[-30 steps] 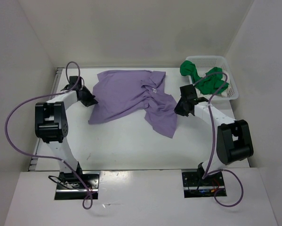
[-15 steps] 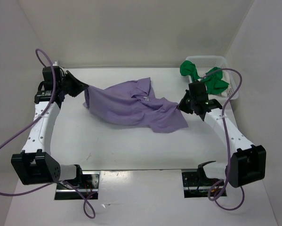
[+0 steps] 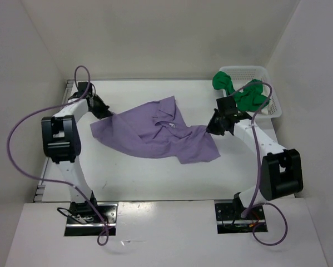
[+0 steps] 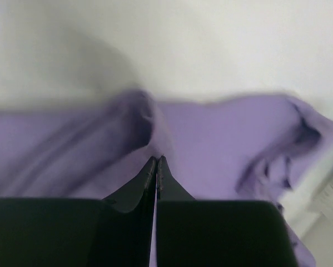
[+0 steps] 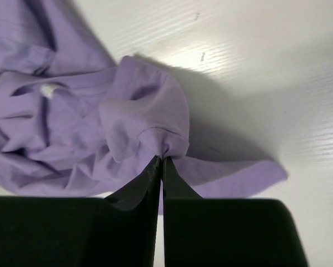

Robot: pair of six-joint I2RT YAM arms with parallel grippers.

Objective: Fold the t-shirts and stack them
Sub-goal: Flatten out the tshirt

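A lavender-purple t-shirt is stretched, rumpled, across the middle of the white table. My left gripper is shut on the shirt's left edge; in the left wrist view its black fingertips pinch the purple cloth. At the shirt's right edge my right gripper is shut on a bunched fold, and in the right wrist view the cloth gathers at the tips. A bright green t-shirt lies crumpled in the basket at the back right. Some cream-white cloth shows under it.
A white plastic mesh basket stands at the table's back right corner, close behind my right arm. White walls close off the back and both sides. Purple cables loop off both arms.
Both grippers have kept hold of the purple shirt while it stayed stretched between them. The left arm has swung back in from its outstretched pose.
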